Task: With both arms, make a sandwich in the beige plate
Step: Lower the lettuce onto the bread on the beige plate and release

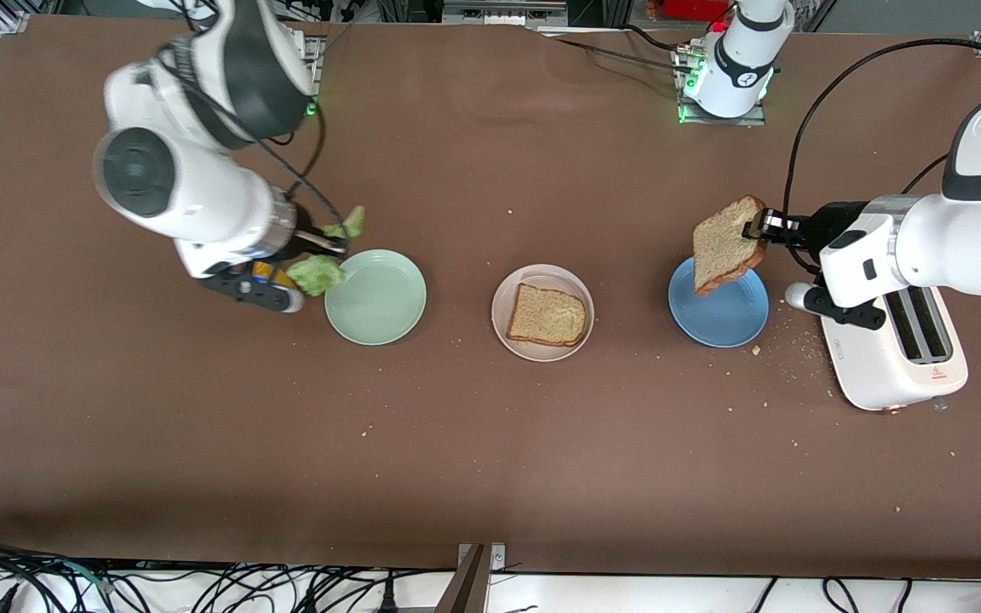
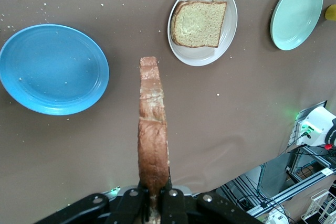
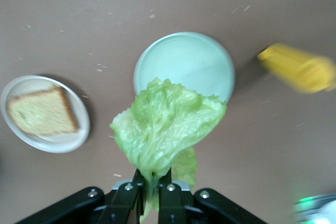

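Below the right gripper point(image 3: 149, 191), clenched on the lettuce leaf point(image 3: 163, 124): mint-green plate point(image 1: 375, 296). Carry leaf over beige plate point(image 1: 542, 312), lay flat on bottom slice point(image 1: 547, 316). Left gripper point(image 1: 756, 229), above blue plate point(image 1: 719, 301), pinching top slice point(image 1: 725, 244): wait, then cap squarely.

Green lettuce point(image 3: 163, 127), brown speckled toast point(image 1: 547, 315)

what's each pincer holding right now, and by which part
Left pincer: toast slice by its crust edge. Right pincer: lettuce leaf by its lower end.
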Controlling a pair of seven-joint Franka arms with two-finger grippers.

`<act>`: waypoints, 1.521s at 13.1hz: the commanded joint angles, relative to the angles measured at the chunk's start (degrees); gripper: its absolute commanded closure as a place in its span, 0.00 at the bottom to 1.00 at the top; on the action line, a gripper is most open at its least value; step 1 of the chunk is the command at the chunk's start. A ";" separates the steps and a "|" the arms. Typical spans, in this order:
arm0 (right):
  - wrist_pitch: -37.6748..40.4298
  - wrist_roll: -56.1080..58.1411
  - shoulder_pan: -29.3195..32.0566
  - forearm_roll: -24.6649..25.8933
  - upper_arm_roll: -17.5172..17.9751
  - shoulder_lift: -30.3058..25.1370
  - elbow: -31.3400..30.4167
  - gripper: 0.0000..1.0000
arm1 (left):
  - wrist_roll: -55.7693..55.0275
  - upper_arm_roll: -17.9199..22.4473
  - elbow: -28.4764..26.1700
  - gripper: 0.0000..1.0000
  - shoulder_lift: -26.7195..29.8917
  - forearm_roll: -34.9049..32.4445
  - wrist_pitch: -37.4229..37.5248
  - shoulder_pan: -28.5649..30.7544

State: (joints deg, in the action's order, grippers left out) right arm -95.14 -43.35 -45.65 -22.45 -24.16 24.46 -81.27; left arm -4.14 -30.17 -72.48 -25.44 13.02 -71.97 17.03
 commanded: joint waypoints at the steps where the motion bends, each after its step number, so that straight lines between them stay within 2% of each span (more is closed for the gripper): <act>1: -5.13 -13.82 -2.07 -2.25 2.87 5.67 3.31 1.00 | -0.69 -0.42 -0.82 1.00 1.18 -1.77 0.60 0.20; 5: -13.47 -30.35 -3.04 -2.33 10.16 14.01 7.52 1.00 | -1.57 -0.51 -0.82 1.00 1.18 -1.77 0.60 0.11; 10: -30.34 -53.29 -2.69 -2.51 17.73 22.55 13.06 1.00 | -1.57 -0.42 -0.82 1.00 1.44 -1.77 0.60 0.11; 14: -33.10 -55.18 -2.08 -2.51 18.44 28.79 17.63 1.00 | -1.57 -0.42 -0.82 1.00 1.44 -1.77 0.61 0.11; 16: -33.18 -55.27 0.81 -3.99 21.32 30.20 18.95 1.00 | -1.57 -0.42 -0.82 1.00 1.44 -1.77 0.60 0.11; 18: -34.67 -55.27 1.00 -4.00 21.69 31.08 19.22 1.00 | -1.57 -0.42 -0.82 1.00 1.44 -1.77 0.60 0.11; 19: -35.55 -55.44 0.92 -4.18 21.78 31.44 19.22 0.93 | -1.57 -0.42 -0.82 1.00 1.44 -1.77 0.60 0.11; 20: -35.56 -55.53 0.74 -4.18 21.78 31.53 19.14 0.46 | -1.57 -0.42 -0.82 1.00 1.44 -1.77 0.60 0.11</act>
State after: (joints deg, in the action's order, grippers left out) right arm -130.10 -97.84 -44.99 -25.70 -3.36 54.15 -64.98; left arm -5.33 -30.19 -72.53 -25.32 13.02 -71.80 17.01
